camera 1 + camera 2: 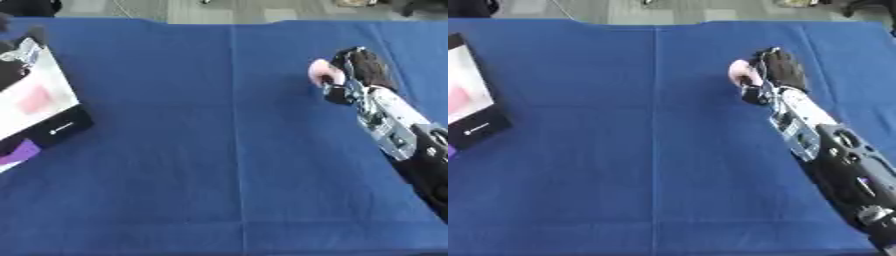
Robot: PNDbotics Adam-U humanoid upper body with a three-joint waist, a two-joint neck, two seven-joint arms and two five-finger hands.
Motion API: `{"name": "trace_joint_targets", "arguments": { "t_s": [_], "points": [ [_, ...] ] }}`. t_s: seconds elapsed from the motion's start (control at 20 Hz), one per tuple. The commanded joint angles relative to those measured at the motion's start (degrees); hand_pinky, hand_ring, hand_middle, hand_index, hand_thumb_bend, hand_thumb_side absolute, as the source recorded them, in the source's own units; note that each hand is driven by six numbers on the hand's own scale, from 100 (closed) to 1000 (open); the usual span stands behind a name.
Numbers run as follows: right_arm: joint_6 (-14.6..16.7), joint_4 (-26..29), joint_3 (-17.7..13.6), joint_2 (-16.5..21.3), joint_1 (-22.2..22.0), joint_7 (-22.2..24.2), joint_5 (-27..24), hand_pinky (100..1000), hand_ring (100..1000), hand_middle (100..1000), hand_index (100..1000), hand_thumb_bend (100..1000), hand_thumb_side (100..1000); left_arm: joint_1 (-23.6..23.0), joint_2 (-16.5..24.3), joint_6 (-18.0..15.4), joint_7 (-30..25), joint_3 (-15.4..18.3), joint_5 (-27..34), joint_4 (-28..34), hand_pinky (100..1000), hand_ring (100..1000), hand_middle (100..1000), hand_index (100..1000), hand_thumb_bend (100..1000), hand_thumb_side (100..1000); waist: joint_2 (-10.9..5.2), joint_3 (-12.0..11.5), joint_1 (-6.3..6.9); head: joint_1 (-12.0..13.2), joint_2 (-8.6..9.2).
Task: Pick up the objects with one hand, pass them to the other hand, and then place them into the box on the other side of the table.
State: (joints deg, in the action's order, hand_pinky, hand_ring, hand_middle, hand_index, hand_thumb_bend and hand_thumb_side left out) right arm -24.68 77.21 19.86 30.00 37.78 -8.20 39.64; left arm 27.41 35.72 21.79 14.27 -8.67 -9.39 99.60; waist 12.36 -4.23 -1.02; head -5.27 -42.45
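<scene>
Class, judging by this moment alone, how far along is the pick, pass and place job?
Done: a pink thing already lies in the box at the table's left edge. In hand: the right hand is curled round a pink object on the right side. Left: the pass, since the left hand is still by the box, and then placing it into the box.
</scene>
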Motion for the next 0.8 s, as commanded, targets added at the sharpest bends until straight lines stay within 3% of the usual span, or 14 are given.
{"name": "trace_joint_targets", "arguments": {
  "t_s": [0.05, 0.5, 0.8],
  "points": [
    [-0.19, 4.29, -0.7, 2.04, 0.56, -1.5, -1.61, 734, 622, 467, 520, 100, 100, 0.7, 1.66, -0.19, -0.16, 0.59, -0.17, 0.85, 712, 637, 671, 765, 421, 550, -0.7, 0.11, 0.48, 0.22, 0.28],
    [-1.2, 14.45, -1.04, 1.62, -0.51, -3.58, -8.16, 691, 602, 462, 494, 100, 100, 1.71, 2.51, -0.23, -0.72, 0.32, -0.28, 1.27, 708, 637, 670, 764, 426, 544, -0.95, 0.32, 0.79, 0.36, 0.11],
    [-0.95, 16.83, -0.41, -0.3, -0.62, -5.14, -12.02, 681, 598, 464, 489, 100, 100, 4.89, 3.47, -0.66, -2.34, -0.88, -0.65, 3.64, 705, 637, 668, 764, 433, 533, -1.31, 0.21, 0.99, 0.54, -0.06]
  ]
}}
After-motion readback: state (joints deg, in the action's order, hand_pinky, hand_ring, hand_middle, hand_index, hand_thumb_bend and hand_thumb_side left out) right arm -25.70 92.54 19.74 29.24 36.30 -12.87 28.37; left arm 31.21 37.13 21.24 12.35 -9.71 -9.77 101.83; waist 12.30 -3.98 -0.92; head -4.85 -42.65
